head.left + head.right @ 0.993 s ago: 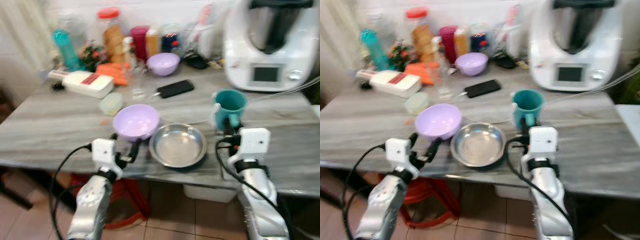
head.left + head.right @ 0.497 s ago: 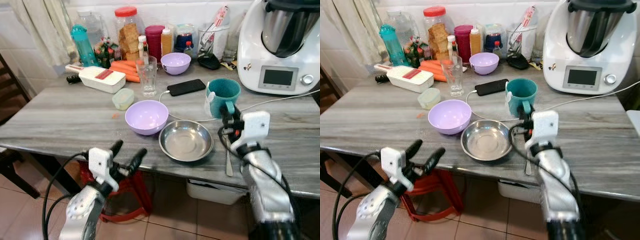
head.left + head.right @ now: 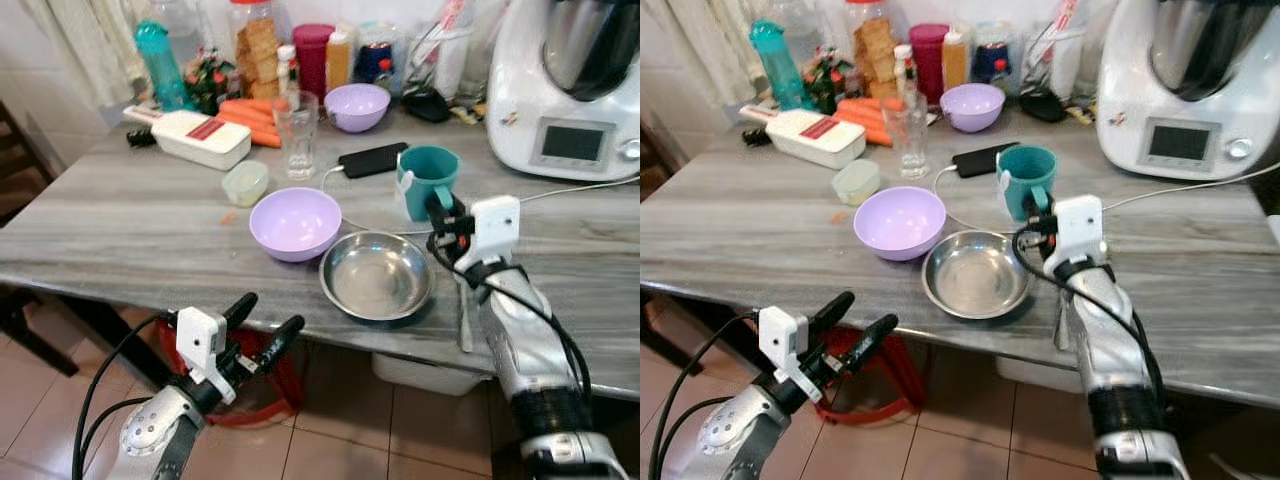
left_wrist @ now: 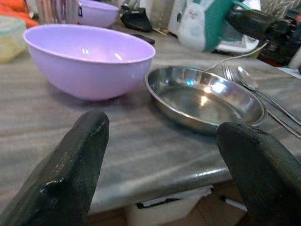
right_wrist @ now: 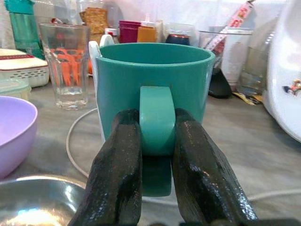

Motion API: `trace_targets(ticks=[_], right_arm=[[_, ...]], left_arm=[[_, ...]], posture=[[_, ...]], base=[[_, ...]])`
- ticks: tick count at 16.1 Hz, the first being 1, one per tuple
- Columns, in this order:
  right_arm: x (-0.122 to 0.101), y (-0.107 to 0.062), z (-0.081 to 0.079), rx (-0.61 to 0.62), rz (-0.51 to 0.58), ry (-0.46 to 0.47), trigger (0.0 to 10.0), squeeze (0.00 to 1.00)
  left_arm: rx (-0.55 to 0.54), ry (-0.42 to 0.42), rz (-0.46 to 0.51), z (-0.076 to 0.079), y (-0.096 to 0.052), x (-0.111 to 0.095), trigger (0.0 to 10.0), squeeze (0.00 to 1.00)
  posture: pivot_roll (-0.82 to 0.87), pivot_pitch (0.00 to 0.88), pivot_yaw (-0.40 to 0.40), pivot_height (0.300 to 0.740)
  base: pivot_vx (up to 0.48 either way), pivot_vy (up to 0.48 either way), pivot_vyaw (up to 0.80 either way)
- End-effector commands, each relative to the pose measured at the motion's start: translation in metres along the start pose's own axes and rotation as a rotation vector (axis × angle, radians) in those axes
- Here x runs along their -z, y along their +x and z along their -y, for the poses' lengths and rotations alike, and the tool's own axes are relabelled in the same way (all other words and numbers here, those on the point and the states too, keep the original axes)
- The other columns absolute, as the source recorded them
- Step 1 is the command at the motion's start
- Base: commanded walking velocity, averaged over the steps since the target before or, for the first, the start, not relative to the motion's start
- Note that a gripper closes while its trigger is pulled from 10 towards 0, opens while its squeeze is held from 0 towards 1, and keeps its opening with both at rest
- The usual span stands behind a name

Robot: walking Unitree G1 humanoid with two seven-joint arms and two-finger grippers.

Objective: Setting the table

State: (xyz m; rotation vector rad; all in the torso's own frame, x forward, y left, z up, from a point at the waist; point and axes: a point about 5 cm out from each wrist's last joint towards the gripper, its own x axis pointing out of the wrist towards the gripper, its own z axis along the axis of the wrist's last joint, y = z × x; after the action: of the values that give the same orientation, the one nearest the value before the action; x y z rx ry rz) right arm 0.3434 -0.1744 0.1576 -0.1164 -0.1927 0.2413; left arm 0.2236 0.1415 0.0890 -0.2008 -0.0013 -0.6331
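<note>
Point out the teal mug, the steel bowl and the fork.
teal mug [image 5: 155, 80], right wrist view, on its front wall above the handle.
steel bowl [image 3: 377, 275], left eye view, on its shiny inner bottom.
fork [image 4: 228, 72], left wrist view, on its tines beside the spoon.

No words, numbers or brand marks can be read on the jars, bottles, appliance display or anything else.

The left end effector [image 3: 262, 322] has dropped back below the table [image 3: 120, 230] edge.
</note>
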Motion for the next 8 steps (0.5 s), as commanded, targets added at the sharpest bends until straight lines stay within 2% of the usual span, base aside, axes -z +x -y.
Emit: trace_targets(ticks=[1,8], right_arm=[[-0.003,0.003,0.007,0.02,0.012,-0.011,10.0,0.0],[0.011,0.008,0.019,0.072,-0.011,0.002,10.0,0.0]], left_arm=[[0.03,0.006,-0.007,0.002,-0.002,-0.004,10.0,0.0],[0.05,0.005,-0.031,0.005,-0.006,-0.013,10.0,0.0]], posture=[[-0.05,0.132,0.078,0.74],[-0.02,0.159,0.105,0.74]], base=[[0.0,0.0,0.0],[0.0,0.0,0.0]])
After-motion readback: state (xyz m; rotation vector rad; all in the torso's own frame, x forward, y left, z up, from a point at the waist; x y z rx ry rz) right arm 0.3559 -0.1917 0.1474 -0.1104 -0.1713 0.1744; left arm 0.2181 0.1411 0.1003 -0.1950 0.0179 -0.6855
